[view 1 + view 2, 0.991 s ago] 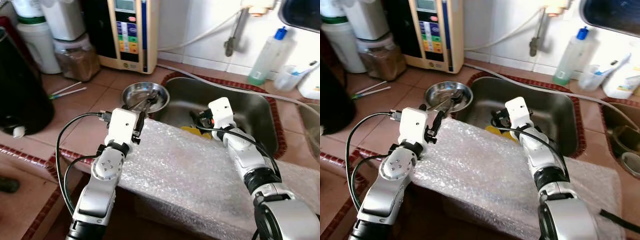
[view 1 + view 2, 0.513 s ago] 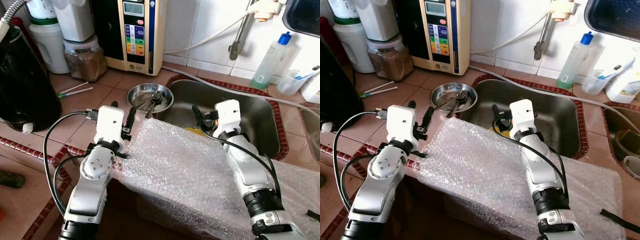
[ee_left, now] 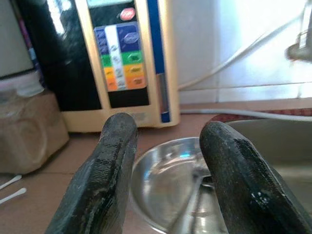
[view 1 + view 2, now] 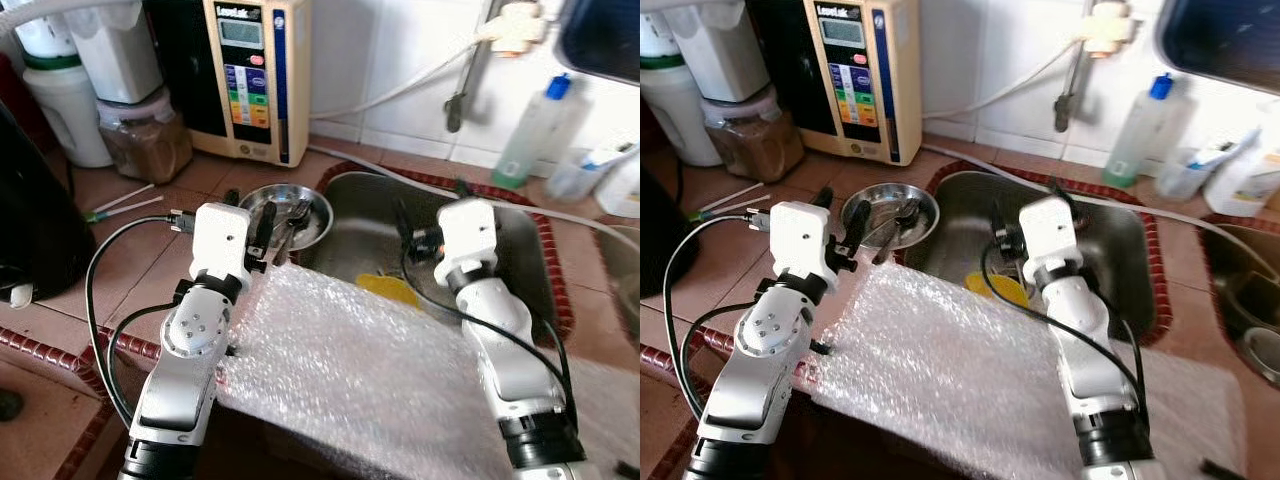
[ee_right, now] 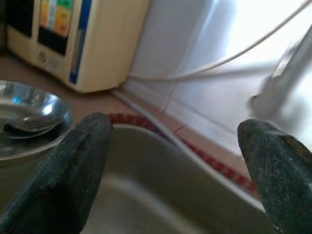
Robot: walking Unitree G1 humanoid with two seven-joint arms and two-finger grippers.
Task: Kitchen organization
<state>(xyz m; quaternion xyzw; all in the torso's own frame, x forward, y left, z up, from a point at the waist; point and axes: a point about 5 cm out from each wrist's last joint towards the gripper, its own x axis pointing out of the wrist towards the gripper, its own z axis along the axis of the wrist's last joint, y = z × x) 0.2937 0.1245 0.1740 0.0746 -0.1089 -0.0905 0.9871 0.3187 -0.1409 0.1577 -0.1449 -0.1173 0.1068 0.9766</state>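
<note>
Both arms lifted — left gripper over steel bowl, right gripper over sink; jaws open, empty.

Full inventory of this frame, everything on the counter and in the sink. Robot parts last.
Steel bowl: 1, silver, on the counter beside the sink's left edge, cutlery inside.
Sink: 1, steel, red-tiled rim.
Yellow item: 1, in the sink bottom, kind unclear.
Bubble wrap: 1 sheet, clear, over the counter's front edge.
Water unit: 1, cream with coloured buttons, against the wall.
Jar: 1, clear with brown contents, left of the unit.
Bottle: 1, clear with blue cap, behind the sink.
Swabs: 2, white, on the tiles.
Left tool: black, open, aimed at the bowl.
Right tool: black, open, above the sink.
</note>
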